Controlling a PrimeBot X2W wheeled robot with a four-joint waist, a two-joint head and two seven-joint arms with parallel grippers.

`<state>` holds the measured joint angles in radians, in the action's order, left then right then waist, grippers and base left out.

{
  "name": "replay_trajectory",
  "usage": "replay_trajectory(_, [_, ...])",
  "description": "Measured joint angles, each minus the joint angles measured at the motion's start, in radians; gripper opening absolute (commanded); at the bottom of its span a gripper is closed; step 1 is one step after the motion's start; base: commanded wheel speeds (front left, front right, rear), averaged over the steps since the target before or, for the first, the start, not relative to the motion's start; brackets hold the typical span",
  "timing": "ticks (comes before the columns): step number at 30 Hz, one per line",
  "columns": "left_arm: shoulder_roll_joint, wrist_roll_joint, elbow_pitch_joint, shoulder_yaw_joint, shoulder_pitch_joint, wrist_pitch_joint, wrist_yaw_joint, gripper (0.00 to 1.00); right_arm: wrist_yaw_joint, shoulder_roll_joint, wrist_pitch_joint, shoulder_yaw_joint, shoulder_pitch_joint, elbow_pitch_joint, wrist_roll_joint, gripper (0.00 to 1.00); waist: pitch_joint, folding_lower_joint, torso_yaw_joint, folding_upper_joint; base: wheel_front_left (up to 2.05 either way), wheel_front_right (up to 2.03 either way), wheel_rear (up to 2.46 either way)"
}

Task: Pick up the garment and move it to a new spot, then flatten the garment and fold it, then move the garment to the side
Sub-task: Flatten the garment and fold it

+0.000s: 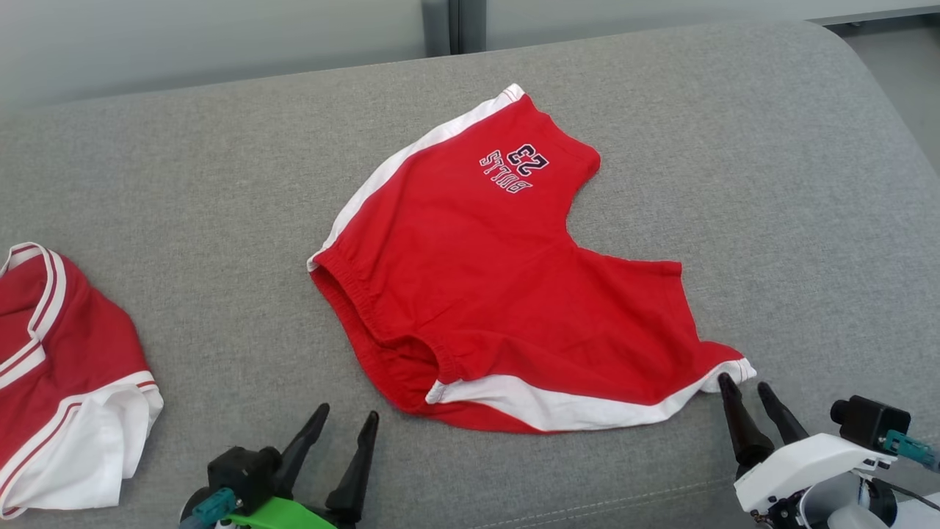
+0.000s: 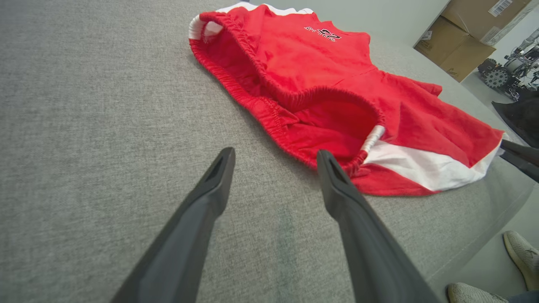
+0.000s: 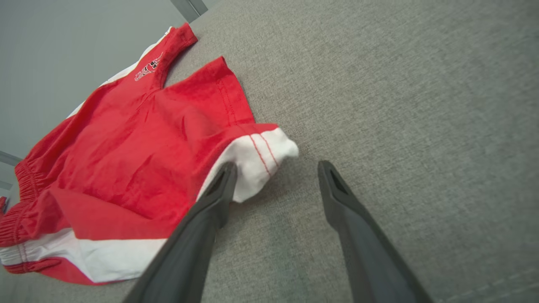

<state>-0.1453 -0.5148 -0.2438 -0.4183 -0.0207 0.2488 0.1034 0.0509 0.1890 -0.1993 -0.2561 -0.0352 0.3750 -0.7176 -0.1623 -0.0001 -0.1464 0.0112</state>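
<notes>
The garment (image 1: 485,272) is a pair of red shorts with white side panels and a dark number print, spread on the grey couch surface (image 1: 661,110). My left gripper (image 1: 345,415) stands open just short of the waistband's near corner, holding nothing; in the left wrist view the garment (image 2: 320,84) lies past the open left gripper (image 2: 273,155). My right gripper (image 1: 743,382) is open at the white hem corner of the near leg; in the right wrist view the right gripper (image 3: 276,166) is open, with its left finger (image 3: 219,189) over the garment (image 3: 139,147) hem corner.
A second red and white garment (image 1: 66,382) lies bunched at the left edge of the couch. In the left wrist view, cardboard boxes (image 2: 463,38) stand beyond the couch and a person's shoes (image 2: 522,256) are on the floor at the lower right.
</notes>
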Motion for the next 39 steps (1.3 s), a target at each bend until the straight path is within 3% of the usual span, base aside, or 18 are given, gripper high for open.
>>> replay_trajectory(17, [0.025,-0.062,0.042,-0.095,0.003,-0.072,0.019,1.0,-0.044,0.079,-0.037,0.037,-0.013,-0.034,0.113,1.0,0.013,0.0,-0.053,0.0,0.0,0.0,0.0])
replay_trajectory(25, [0.025,-0.05,0.003,-0.098,0.056,-0.091,0.019,1.0,-0.053,0.077,-0.047,0.024,-0.002,-0.084,0.165,1.0,0.007,0.0001,-0.109,0.0,0.0,0.0,0.0])
replay_trajectory(27, [0.024,-0.048,-0.009,-0.098,0.06,-0.103,0.019,0.86,-0.053,0.071,-0.047,0.023,-0.002,-0.088,0.168,1.0,0.007,0.0,-0.119,0.0,0.0,0.0,0.0])
replay_trajectory(30, [0.023,-0.037,-0.021,-0.098,0.064,-0.107,0.018,0.83,-0.056,0.064,-0.047,0.026,-0.004,-0.096,0.172,1.0,0.007,0.0,-0.131,0.0,0.0,0.0,0.0])
replay_trajectory(31, [0.022,-0.031,-0.029,-0.098,0.066,-0.107,0.018,0.76,-0.062,0.064,-0.047,0.029,-0.006,-0.1,0.172,1.0,0.007,0.0,-0.133,0.0,0.0,0.0,0.0])
replay_trajectory(33, [0.021,-0.028,-0.038,-0.098,0.073,-0.112,0.018,0.47,-0.062,0.064,-0.047,0.035,-0.01,-0.103,0.172,1.0,0.005,0.0,-0.134,0.0,0.0,0.0,0.0])
replay_trajectory(35, [0.02,-0.027,-0.041,-0.098,0.081,-0.112,0.017,0.11,-0.063,0.061,-0.047,0.037,-0.013,-0.108,0.172,1.0,0.005,0.0001,-0.134,0.0,0.0,0.0,0.0])
replay_trajectory(36, [0.02,-0.026,-0.042,-0.098,0.085,-0.112,0.015,0.0,-0.063,0.059,-0.047,0.037,-0.015,-0.11,0.172,1.0,0.004,0.0001,-0.134,0.0,0.0,0.0,0.0])
replay_trajectory(39, [0.018,-0.024,-0.05,-0.099,0.087,-0.112,0.009,0.0,-0.063,0.052,-0.047,0.038,-0.016,-0.113,0.172,1.0,0.002,0.0,-0.132,0.0,0.0,0.0,0.0])
